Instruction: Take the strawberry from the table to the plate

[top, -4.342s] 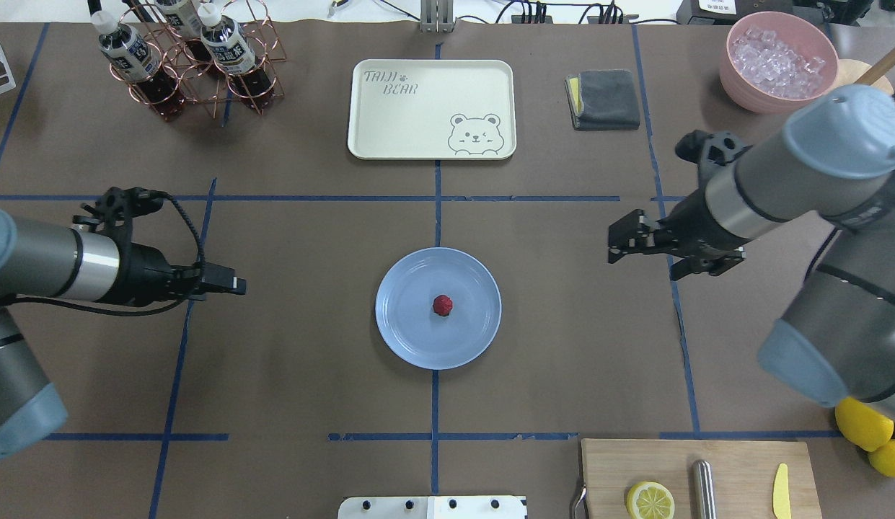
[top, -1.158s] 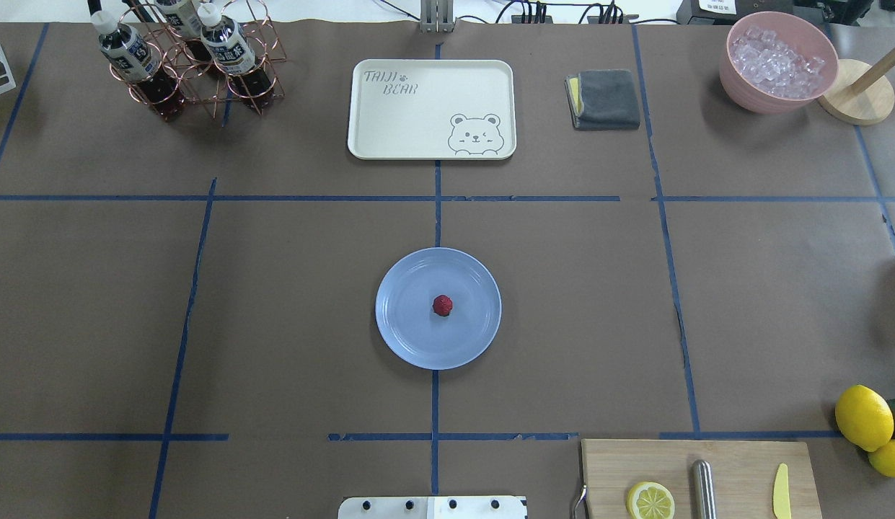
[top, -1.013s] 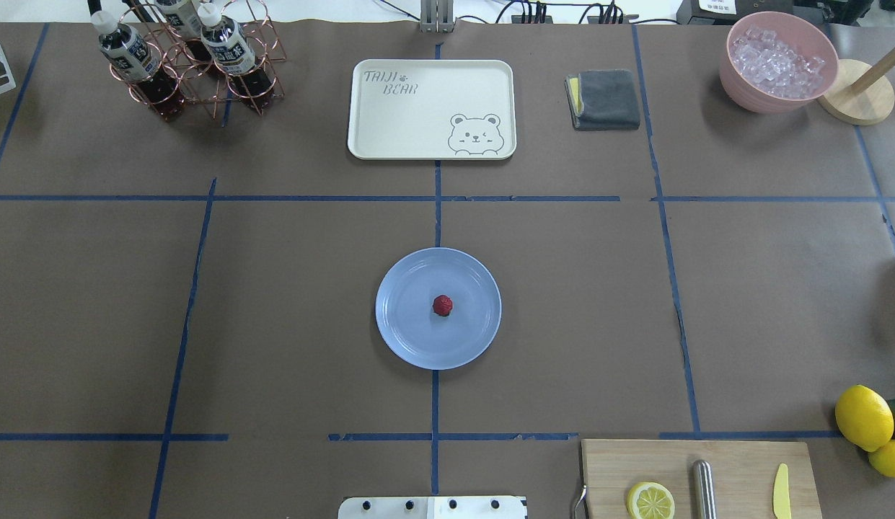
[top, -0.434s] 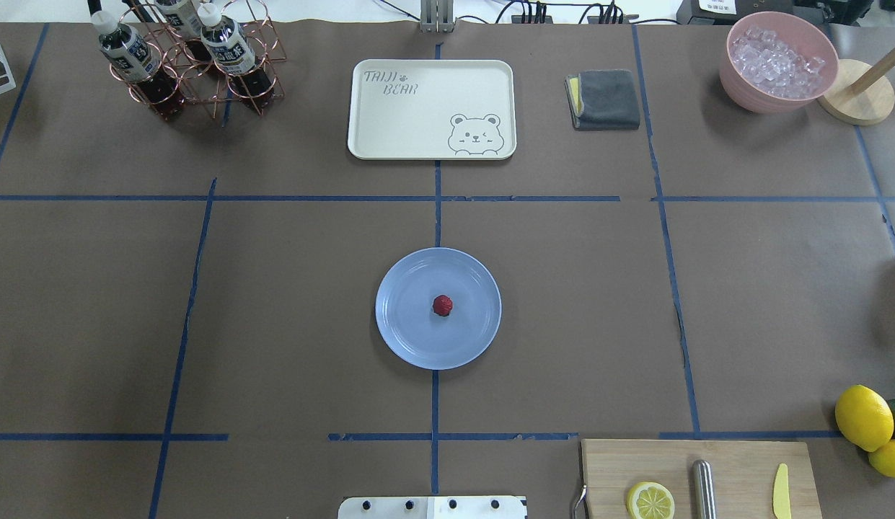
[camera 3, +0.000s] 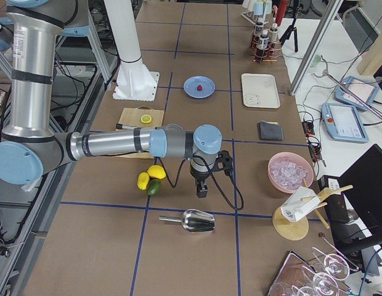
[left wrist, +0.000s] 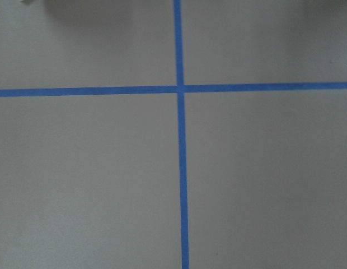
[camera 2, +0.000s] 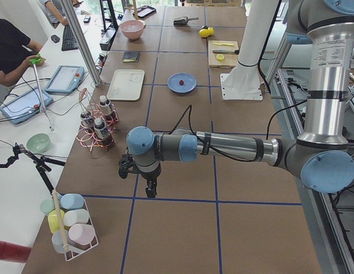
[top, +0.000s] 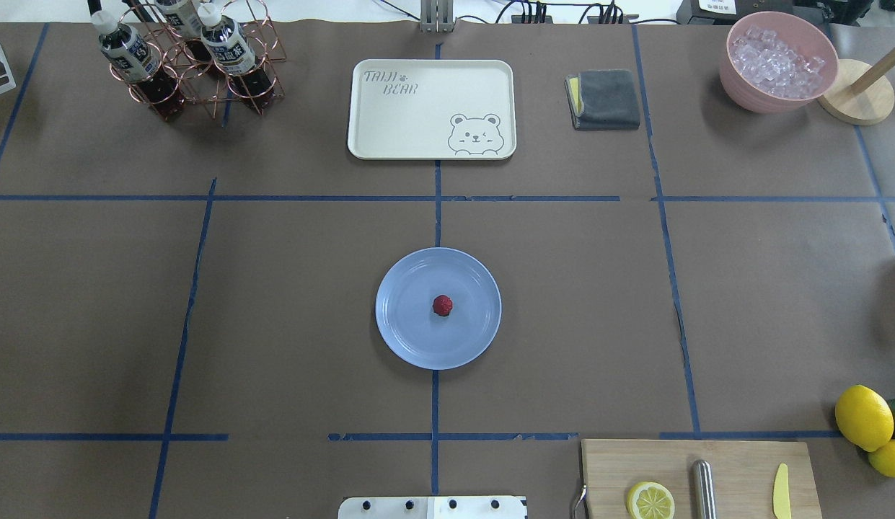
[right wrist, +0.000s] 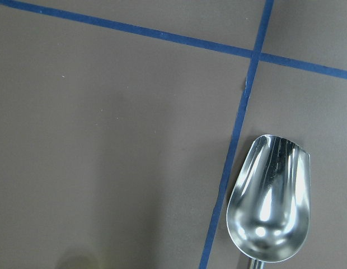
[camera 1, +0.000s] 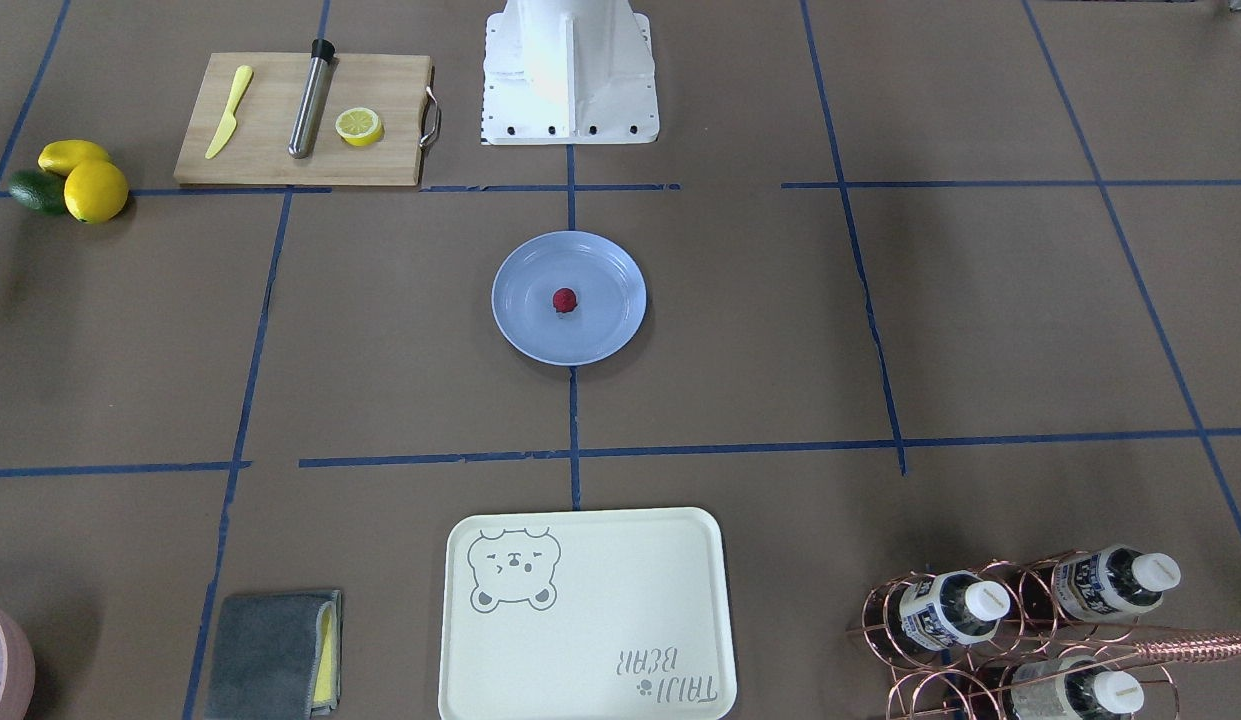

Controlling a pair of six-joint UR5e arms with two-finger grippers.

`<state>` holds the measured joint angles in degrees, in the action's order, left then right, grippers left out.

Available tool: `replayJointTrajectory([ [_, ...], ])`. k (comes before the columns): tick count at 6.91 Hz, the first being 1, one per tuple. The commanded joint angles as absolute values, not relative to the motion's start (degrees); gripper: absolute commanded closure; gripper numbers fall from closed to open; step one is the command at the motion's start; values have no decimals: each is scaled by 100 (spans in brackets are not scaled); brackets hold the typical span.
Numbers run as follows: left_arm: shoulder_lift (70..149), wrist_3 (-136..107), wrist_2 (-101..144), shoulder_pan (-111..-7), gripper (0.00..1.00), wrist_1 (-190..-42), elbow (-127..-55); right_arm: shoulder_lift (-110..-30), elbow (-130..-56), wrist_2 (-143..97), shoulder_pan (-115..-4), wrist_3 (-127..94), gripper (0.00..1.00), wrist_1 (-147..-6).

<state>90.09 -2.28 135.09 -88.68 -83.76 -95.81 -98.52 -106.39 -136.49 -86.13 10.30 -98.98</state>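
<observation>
Both arms have left the overhead view since the earlier frame, while the strawberry (top: 442, 305) has not shifted. It sits at the middle of the plate (top: 407, 342) on the table (top: 577, 303), with nothing touching it. The left gripper (camera 2: 149, 189) hangs over bare table well apart from the plate. The right gripper (camera 3: 202, 190) hangs well apart from the plate on its other side, near a metal scoop (camera 3: 197, 220). Both pincers are spread wide open.

Silver arm (camera 2: 234, 147), pale-blue joint caps (camera 2: 139, 140), black end effector (camera 2: 150, 192).
</observation>
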Motion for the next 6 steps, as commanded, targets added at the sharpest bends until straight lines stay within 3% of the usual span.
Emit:
replayJointTrajectory([
  [1, 9001, -352, 13482, -8877, 0, -8411, -9615, -9879, -10661, -13658, -8613, 1028, 0, -9870],
  [3, 8581, -334, 13491, -8894, 0, -8603, -9895, -9949, -10661, -13667, -8613, 1037, 0, -9853],
  [4, 8178, -369, 13491, -8895, 0, -9379, -9931, -9984, -10661, -13693, -8613, 1028, 0, -9844],
  [6, 8191, -413, 13491, -8903, 0, -9466, -9993, -9984, -10661, -13693, -8613, 1020, 0, -9844],
])
